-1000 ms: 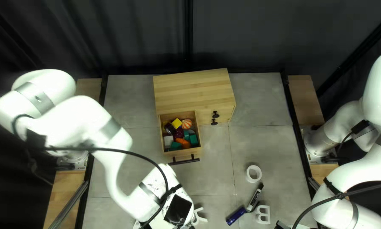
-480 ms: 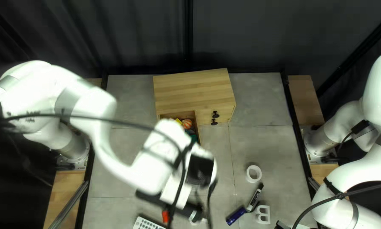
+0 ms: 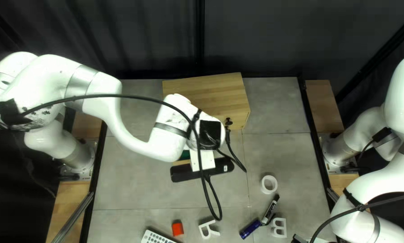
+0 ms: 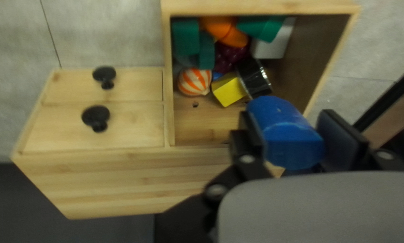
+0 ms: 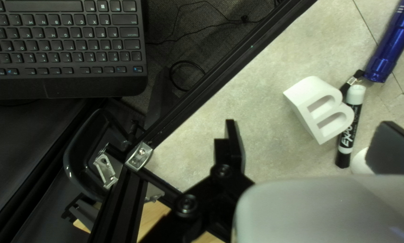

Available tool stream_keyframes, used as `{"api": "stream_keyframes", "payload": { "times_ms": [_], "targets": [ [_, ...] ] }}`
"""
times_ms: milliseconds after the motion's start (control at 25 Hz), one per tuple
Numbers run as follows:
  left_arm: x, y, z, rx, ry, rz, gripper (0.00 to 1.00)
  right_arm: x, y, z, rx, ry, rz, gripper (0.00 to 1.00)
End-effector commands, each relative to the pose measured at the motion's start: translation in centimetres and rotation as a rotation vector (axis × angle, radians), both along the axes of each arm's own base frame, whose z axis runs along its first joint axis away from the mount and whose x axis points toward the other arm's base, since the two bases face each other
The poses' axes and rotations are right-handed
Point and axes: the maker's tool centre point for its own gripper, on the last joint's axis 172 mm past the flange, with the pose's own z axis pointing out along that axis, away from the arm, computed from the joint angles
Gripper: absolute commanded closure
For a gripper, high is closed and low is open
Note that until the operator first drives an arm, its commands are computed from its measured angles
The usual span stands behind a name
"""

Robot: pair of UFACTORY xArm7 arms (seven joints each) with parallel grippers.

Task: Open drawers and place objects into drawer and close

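In the top left view my left gripper [image 3: 202, 162] hangs over the wooden cabinet's [image 3: 231, 96] pulled-out drawer, its fingers hidden. In the left wrist view my left gripper [image 4: 294, 137] is shut on a blue block [image 4: 285, 130], above the outer end of the open drawer [image 4: 206, 132]. The drawer holds a striped ball [image 4: 194, 82], a yellow block [image 4: 229, 90], a black cylinder [image 4: 253, 77] and green and orange pieces. Two small drawers with black knobs [image 4: 95, 116] are closed. My right gripper [image 3: 298, 239], at the bottom edge, stands open and empty in the right wrist view [image 5: 310, 146].
White letter R [image 3: 208, 229], red block [image 3: 177, 228] and keyboard [image 3: 156, 237] lie near the table's front edge. Further right are a blue flashlight [image 3: 250, 229], marker [image 3: 270, 209], white letter B [image 3: 279, 227] and white ring [image 3: 269, 184]. Cables dangle from my left arm.
My left arm has swung from the table's front, away from the near edge, to over the cabinet and drawer. The letter R, red block and keyboard are uncovered. My right arm is still.
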Motion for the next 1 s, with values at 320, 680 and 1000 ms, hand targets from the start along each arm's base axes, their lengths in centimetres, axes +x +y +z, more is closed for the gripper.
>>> {"api": "stream_keyframes", "payload": {
  "times_ms": [320,680,1000],
  "targets": [
    [-2.3,-16.4,-0.7,-0.185,0.106,-0.243,0.0,0.0,0.0,0.0,0.0,0.0,0.0,0.0],
    [-3.5,-28.3,-8.2,-0.302,0.151,-0.226,0.0,0.0,0.0,0.0,0.0,0.0,0.0,0.0],
    [-4.0,-30.4,-12.1,-0.306,0.11,-0.187,0.0,0.0,0.0,0.0,0.0,0.0,0.0,0.0]
  ]
}}
